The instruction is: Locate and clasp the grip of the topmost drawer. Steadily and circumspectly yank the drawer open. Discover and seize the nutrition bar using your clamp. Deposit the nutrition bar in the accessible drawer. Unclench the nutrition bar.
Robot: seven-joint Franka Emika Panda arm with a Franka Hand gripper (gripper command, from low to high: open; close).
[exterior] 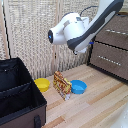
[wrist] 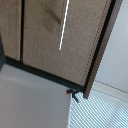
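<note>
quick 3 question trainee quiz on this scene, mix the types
1. True or false: the topmost drawer is already pulled open.
2. Which sits between the yellow bowl and the blue bowl? A) the nutrition bar B) the black bin C) a cup
3. Fill in: in the wrist view, the drawer front carries a silver ____.

Key: 1 false; 2 A; 3 handle

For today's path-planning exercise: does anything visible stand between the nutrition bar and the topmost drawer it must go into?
Yes: the topmost drawer itself is shut, its front flush with the cabinet, so the nutrition bar on the table cannot go in yet. The white arm also hangs in the space between them. The gripper is not visible.
</note>
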